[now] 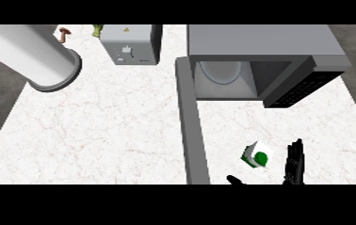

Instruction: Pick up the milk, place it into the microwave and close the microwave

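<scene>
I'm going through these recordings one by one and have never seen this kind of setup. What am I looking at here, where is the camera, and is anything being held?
This is one picture taken from the robot's head, looking steeply down at a white marble counter. The black shape at the lower right is the robot's right hand, fingers straight, beside the milk carton, a small white and green box standing on the counter. Nothing is held yet. The left hand is out of view. Above the carton sits the microwave, its door swung wide open toward the camera, with the glass turntable visible inside. At the back stands a grey toaster, and a large white cylinder leans in from the upper left.
</scene>
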Robot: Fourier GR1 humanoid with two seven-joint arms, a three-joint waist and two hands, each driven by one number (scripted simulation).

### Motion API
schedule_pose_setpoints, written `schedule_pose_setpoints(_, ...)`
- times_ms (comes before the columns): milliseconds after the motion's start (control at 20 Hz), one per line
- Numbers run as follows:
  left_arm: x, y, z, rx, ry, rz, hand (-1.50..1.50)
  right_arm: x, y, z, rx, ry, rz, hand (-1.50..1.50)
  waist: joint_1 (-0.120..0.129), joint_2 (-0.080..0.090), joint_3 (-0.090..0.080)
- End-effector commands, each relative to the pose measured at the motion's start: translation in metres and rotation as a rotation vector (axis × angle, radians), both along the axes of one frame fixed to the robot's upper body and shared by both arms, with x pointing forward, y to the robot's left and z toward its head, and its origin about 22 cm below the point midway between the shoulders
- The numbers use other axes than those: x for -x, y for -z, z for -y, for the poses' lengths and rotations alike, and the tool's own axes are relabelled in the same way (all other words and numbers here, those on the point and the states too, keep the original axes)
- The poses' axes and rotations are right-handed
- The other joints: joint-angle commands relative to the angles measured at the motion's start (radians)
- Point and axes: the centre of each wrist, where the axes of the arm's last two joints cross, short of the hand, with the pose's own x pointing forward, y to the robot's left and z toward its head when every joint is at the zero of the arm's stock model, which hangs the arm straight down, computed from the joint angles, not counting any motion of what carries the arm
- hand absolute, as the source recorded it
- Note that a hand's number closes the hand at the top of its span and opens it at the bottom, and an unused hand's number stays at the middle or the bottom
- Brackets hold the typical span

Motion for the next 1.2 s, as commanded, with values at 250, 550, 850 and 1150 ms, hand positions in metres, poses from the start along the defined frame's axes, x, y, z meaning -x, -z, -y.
schedule_pose_setpoints(250,0.0,0.007,-0.013,-0.02,0.013,0.018,-1.5,0.012,0.058,0.016,-0.029,-0.022,-0.01,-1.5,0.0,0.001,0.0)
schedule_pose_setpoints(550,0.001,0.008,-0.003,-0.001,0.006,0.005,-1.5,-0.016,0.078,0.025,0.007,-0.011,-0.02,-1.5,0.003,0.001,0.0)
schedule_pose_setpoints(850,0.018,-0.017,0.002,-0.004,0.013,0.0,-1.5,-0.015,0.087,0.047,0.037,-0.012,-0.022,-1.5,0.003,0.001,0.0)
schedule_pose_setpoints(1150,0.003,-0.014,-0.017,0.008,0.021,-0.021,-1.5,-0.012,0.123,0.062,0.025,-0.042,-0.017,1.5,0.004,0.002,0.0)
